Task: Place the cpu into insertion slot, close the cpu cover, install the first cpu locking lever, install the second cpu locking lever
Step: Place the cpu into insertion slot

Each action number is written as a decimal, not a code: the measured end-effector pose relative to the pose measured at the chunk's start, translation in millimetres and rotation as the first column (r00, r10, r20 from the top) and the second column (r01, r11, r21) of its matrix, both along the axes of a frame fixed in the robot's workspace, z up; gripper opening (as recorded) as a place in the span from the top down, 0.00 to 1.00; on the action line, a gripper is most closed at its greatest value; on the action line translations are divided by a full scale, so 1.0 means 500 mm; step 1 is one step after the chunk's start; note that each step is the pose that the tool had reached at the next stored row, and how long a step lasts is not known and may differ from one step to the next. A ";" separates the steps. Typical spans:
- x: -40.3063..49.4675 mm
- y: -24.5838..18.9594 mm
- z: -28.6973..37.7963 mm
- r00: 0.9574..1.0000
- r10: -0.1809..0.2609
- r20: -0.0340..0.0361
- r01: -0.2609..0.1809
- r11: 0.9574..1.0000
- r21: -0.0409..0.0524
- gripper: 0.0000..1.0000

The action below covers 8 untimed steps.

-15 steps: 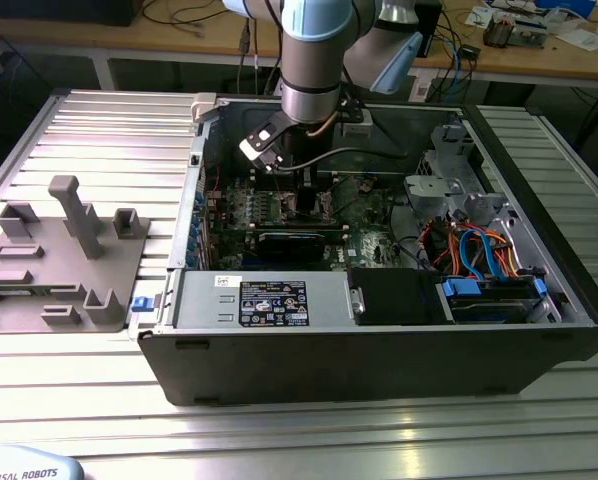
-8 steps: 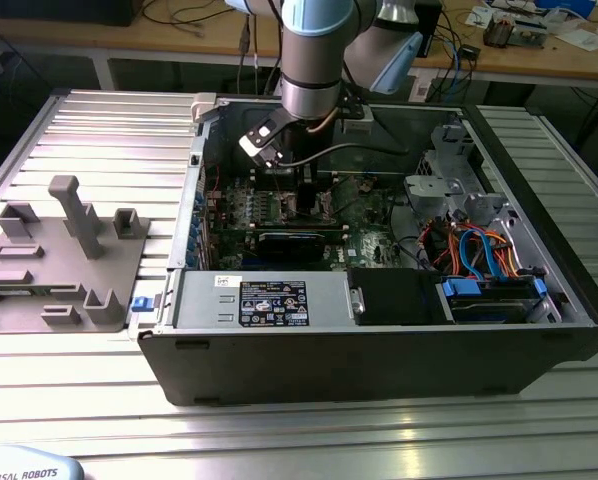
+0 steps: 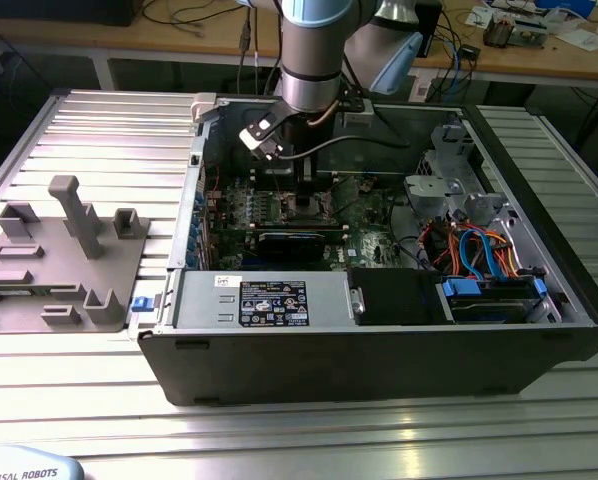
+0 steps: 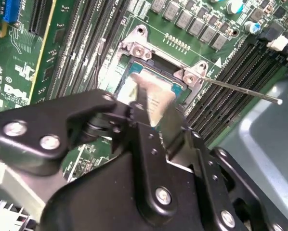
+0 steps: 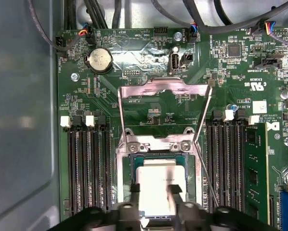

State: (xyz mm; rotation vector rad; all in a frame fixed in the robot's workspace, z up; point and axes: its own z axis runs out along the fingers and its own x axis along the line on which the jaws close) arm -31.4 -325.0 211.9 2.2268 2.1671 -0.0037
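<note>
My gripper [image 5: 155, 188] reaches down into the open computer case [image 3: 379, 360] over the green motherboard [image 5: 230, 77]. The cpu [image 5: 158, 173], a silver-grey square, sits in the insertion slot [image 5: 153, 144], and my two fingers stand at its sides, still closing on it. In the second wrist view my gripper [image 4: 153, 103] shows the chip's printed top between the black fingertips [image 4: 139, 94]. The cpu cover [image 5: 163, 87] is swung open and lies back on the board beyond the slot. A thin locking lever [image 5: 205, 173] stands free beside the slot; its rod [image 4: 240, 89] sticks out over the memory slots.
Black memory slots [image 5: 86, 163] flank the socket, and a coin battery [image 5: 98, 59] and cables lie beyond it. The case wall [image 5: 19, 120] is close on one side. A grey fixture [image 3: 69, 250] stands outside the case at the exterior view's left.
</note>
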 end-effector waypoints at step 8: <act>0.001 -0.0112 0.000 1.000 0.023 0.000 -0.023 1.000 0.000 0.89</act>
